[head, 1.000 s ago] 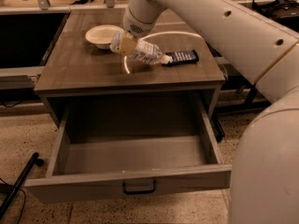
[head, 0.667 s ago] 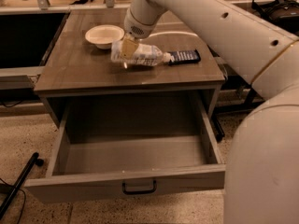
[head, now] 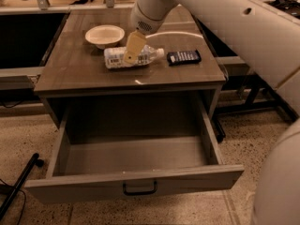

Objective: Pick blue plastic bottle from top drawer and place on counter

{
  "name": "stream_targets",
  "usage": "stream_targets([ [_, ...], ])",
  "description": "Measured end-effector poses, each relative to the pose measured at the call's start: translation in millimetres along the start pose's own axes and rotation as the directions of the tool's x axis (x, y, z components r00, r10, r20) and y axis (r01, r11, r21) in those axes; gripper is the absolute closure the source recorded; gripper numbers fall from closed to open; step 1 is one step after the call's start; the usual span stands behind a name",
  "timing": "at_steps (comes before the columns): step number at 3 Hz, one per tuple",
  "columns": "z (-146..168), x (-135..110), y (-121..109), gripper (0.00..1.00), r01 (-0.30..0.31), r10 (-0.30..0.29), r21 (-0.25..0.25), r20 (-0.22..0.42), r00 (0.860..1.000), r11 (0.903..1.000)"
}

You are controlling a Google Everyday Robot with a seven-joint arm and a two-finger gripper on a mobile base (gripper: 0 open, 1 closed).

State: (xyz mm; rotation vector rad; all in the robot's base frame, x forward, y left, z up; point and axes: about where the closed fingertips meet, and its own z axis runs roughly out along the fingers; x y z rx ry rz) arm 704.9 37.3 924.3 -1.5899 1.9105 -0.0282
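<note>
Over the last second I have brought the blue plastic bottle down from a slight tilt over the counter, and it now lies flat on its side on the wood, cap pointing right. It sits just in front of the bowl and left of the flat dark blue packet. The gripper has risen a little and sits just above the bottle's middle, reaching in from the far side. It is open and has already let go of the bottle. I judge the placement is made, and what remains is to finish the lift away. The top drawer stands pulled out toward me, a wide shallow box of grey-brown board with nothing visible on its floor. A dark metal pull handle is set in its front panel. The bottle is blue, thin-walled plastic with a white cap and a pale label carrying dark print. Being round, it could roll now that it is freed, though the label band looks settled against the surface. The counter is matte wood-grain, flat and square, with a thin white arc line curving across its far right. The bowl is shallow, cream and smooth-rimmed.
</note>
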Motion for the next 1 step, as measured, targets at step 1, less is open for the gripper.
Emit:
stream_targets([
  [1,-52.5,1.9,10.9,0.0,0.042,-0.045,0.072,0.046,0.998,0.9965],
])
